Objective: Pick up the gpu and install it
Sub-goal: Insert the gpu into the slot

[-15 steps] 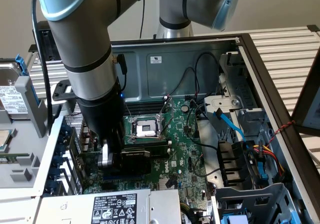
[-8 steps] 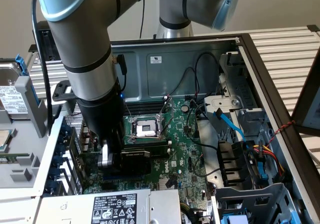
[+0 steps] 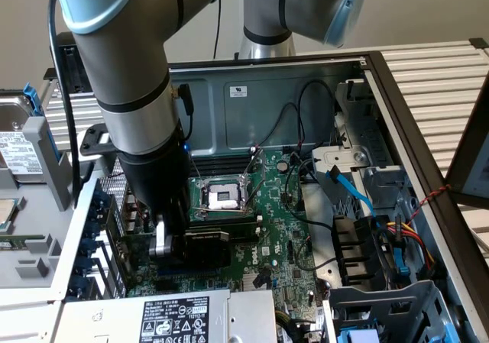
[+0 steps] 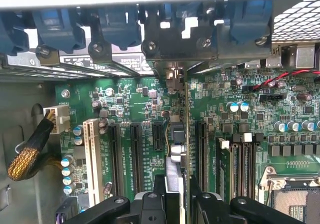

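Right now the arm is reaching down into the open PC case [image 3: 397, 129], w/ the gripper [image 3: 170, 244] sitting low over the motherboard [image 3: 286, 228], toward the exterior view's left, just beside the CPU socket [image 3: 221, 198]; the fingers are clamped on the gpu [image 3: 206, 237], whose black shroud is showing next to the silver finger.

In the wrist view the gpu [image 4: 175, 171] is standing edge-on btw the two black fingers [image 4: 150, 206], running along the motherboard [image 4: 140, 109] toward the rear bracket area w/ the blue slot latches [image 4: 117, 27]; it's lining up w/ the gap between the black expansion slots [image 4: 135, 154], though whether its edge connector is already touching a slot I can't tell.

Judging by this, pickup is done and the install step is in hand; seating is looking unfinished. The next move is calling for a straight press down w/ the card kept upright, edge matched to the slot and the silver bracket meeting the rear opening; any tilt is risking a jam; the black cables [image 3: 298, 140] are lying well clear on the far side.
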### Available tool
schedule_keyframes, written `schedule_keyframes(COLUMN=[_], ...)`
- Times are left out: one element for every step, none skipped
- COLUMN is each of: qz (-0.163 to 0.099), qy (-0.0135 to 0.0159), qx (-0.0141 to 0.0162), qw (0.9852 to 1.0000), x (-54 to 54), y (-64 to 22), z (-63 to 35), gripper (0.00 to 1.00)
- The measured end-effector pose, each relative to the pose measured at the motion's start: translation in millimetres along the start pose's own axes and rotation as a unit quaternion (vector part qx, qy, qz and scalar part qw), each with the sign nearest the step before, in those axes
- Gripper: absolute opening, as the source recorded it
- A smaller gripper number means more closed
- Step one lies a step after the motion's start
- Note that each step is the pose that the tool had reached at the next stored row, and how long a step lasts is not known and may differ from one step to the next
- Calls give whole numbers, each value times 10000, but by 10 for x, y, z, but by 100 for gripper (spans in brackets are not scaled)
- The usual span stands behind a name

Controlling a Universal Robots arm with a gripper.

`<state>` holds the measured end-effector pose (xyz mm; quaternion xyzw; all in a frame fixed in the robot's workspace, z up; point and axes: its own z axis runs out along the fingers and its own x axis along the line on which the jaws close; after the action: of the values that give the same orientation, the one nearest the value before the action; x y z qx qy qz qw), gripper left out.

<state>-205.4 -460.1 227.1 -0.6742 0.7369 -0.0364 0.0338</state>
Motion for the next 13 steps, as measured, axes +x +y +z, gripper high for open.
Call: schedule_keyframes(qz=[0,0,1,1,1,1,1,1,1,1,1,1,1], qy=[0,0,0,-1,-1,-1,-1,-1,-1,-1,-1,-1,-1], qx=[0,0,1,1,0,0,1,1,1,1,1,1,1], qw=[10000,10000,10000,10000,10000,10000,10000,10000,10000,10000,10000,10000,10000], x=[0,0,0,0,0,0,0,0,0,0,0,1,1], y=[0,1,1,1,1,1,1,1,1,1,1,1,1], z=[1,1,1,1,1,1,1,1,1,1,1,1,1], gripper=[28,28,28,28,28,28,28,28,28,28,28,28,28])
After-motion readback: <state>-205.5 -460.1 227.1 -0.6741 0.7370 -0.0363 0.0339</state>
